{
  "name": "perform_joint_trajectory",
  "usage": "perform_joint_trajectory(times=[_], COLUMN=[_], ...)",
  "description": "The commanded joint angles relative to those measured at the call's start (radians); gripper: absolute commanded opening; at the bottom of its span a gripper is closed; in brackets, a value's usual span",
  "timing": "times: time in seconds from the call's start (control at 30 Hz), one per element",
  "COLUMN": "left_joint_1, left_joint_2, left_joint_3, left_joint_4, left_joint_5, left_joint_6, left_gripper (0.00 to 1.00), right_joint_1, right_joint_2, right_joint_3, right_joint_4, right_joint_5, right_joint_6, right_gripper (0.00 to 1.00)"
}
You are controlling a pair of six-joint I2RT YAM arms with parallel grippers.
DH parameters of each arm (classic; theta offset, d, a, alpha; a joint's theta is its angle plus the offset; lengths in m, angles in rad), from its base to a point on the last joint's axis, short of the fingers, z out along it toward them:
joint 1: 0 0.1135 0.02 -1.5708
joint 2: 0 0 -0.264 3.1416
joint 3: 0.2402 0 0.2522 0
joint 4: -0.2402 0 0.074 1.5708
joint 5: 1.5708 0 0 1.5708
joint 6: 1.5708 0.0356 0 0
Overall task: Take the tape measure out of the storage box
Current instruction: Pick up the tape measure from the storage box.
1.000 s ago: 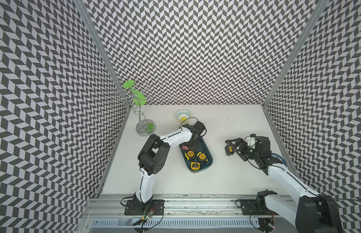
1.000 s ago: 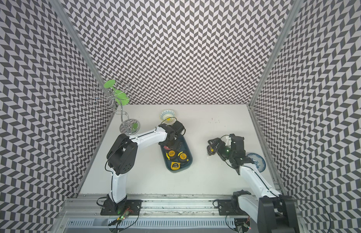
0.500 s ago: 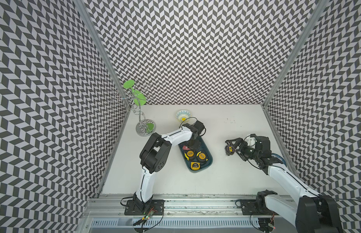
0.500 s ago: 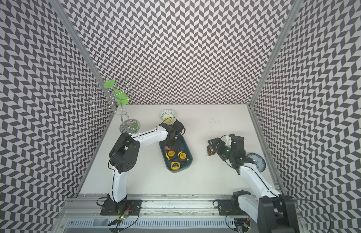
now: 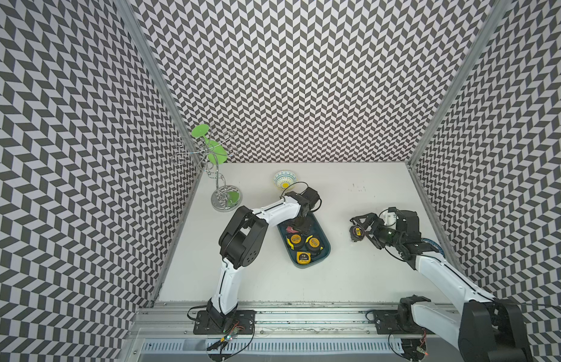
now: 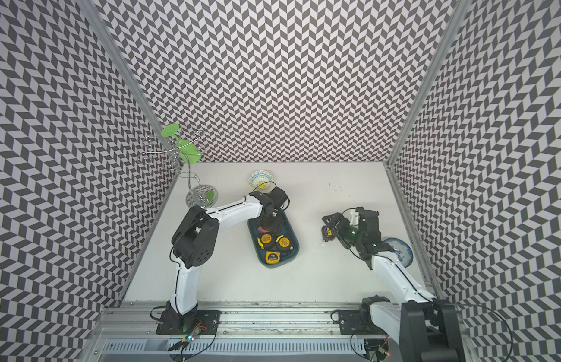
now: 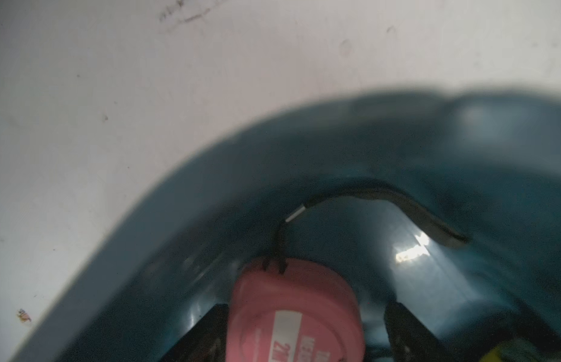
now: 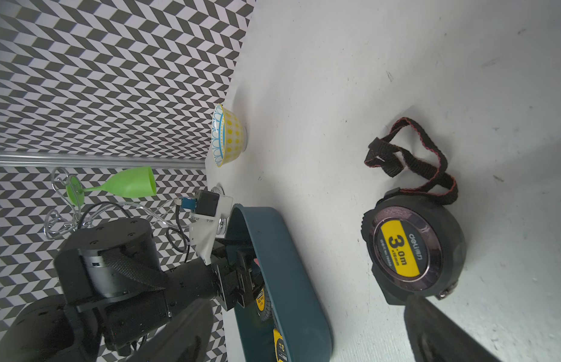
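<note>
While black-yellow tape measure (image 8: 410, 250) lies on white counter (image 5: 366, 275) mid-right, L end effector (image 7: 304, 310), jaws apart, straddles pink tape measure (image 7: 291, 322) in teal plastic storage box (image 8: 272, 250); R end effector (image 5: 357, 228) apart. Grip, lift left.

The storage box (image 5: 323, 234), a shallow dark teal bin with rounded corners, lies flat in the middle of the table (image 5: 366, 275), set at a slant. At its far end a pink tape measure (image 7: 291, 316) lies face up, its black strap (image 7: 366, 196) curled along the wall. Three yellow-and-black tape measures (image 5: 312, 243) cluster at the near end. A black tape measure (image 8: 410, 247) with a yellow label lies face up on the table, well apart from the box.
</note>
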Motion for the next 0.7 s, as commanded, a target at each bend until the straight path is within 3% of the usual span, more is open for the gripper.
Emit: perform_joint_trajectory(times=[0.0,0.33,0.67], left_joint_1=[0.009,0.019,0.020], left_joint_2=[0.029,0.062,0.020], left_joint_3=[0.000,0.003,0.032], left_joint_4=[-0.009,0.004,-0.012], left_joint_5=[-0.013,-0.016,-0.023], left_joint_6=[0.025,0.034,0.022], left_gripper=[0.79,0.61,0.01], right_joint_1=[-0.007,-0.007,-0.007], right_joint_2=[0.002,0.005,0.010], right_joint_3=[0.020,0.024,0.036], right_joint_4=[0.048,0.050,0.048], right_joint_5=[-0.012,-0.020,-0.029], right_joint_6=[-0.001,-0.003,-0.007], right_gripper=[1.00,1.00,1.00])
